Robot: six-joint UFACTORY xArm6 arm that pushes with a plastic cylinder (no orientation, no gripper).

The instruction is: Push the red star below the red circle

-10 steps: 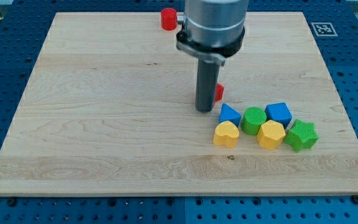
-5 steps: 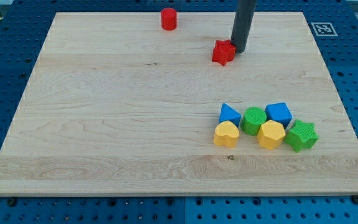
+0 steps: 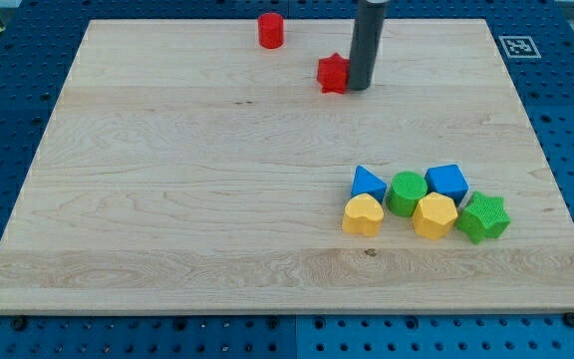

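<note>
Upper middle of the camera view: my tip [image 3: 359, 88] stands against the right side of the red star [image 3: 334, 74], touching or very nearly so.
End effector: a bare dark rod with nothing that opens or closes; it holds nothing and only pushes.
Red circle: the red circle [image 3: 270, 30] sits near the top edge of the wooden board [image 3: 167, 199], up and to the left of the star.
Red star's place: lower than the circle but off to its right, not yet under it.
Step in hand: the sideways push, as I judge it, with the tip on the correct side to drive the star toward the frame's left.
Next move: a short push leftward, stopping once the star is straight under the circle.
Lower right cluster: blue triangle [image 3: 368, 183], green circle [image 3: 406, 192], blue cube [image 3: 447, 183], yellow heart [image 3: 363, 214], yellow hexagon [image 3: 434, 215], green star [image 3: 484, 217], well apart from the work.
Writing: none readable; only a black-and-white marker tag [image 3: 517, 46] in the upper right corner.
</note>
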